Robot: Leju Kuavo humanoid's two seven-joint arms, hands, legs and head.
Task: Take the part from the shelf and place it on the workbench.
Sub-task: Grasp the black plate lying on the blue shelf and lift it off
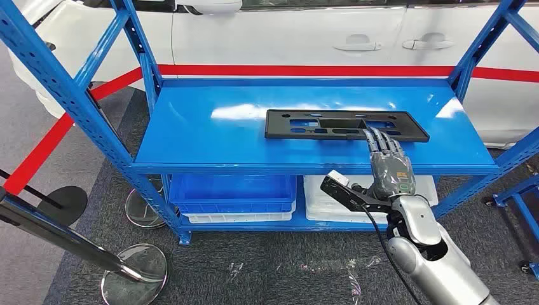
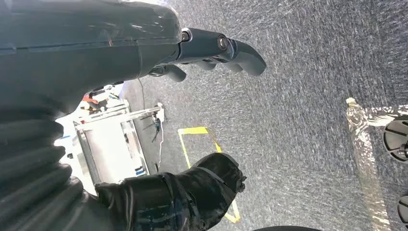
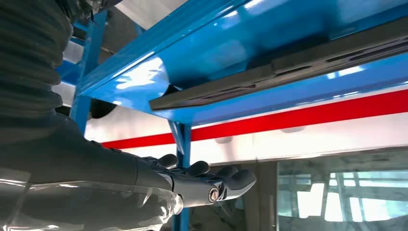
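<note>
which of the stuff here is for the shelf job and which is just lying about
For the job: black part; blue shelf; right hand reaching to the part.

Lying about: blue bin; white bin; white car; stanchion base.

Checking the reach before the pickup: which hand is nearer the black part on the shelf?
Right. The right hand reaches over the shelf's front edge, fingertips at the black part; the left hand hangs over the carpet.
</note>
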